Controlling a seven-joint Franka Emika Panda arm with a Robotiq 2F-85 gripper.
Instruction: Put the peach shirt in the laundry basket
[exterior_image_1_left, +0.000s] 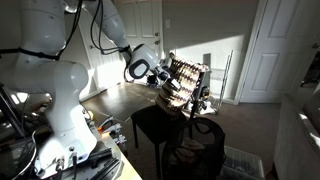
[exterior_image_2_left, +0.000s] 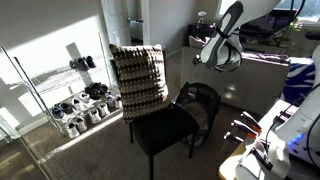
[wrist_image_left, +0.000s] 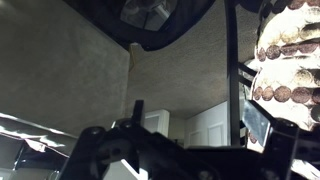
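A dark chair has a brown-and-cream patterned cloth draped over its back, also seen in an exterior view and at the right edge of the wrist view. I cannot make out a plain peach shirt. A dark round laundry basket stands on the carpet beside the chair; it also shows in an exterior view and at the top of the upside-down wrist view. My gripper hangs in the air above the basket, near the cloth's top edge. Its fingers stand apart with nothing between them.
A wire shoe rack with several shoes stands against the wall by the chair. White doors close off the back of the room. A bench with cables and equipment sits by the robot base. The floor is carpet.
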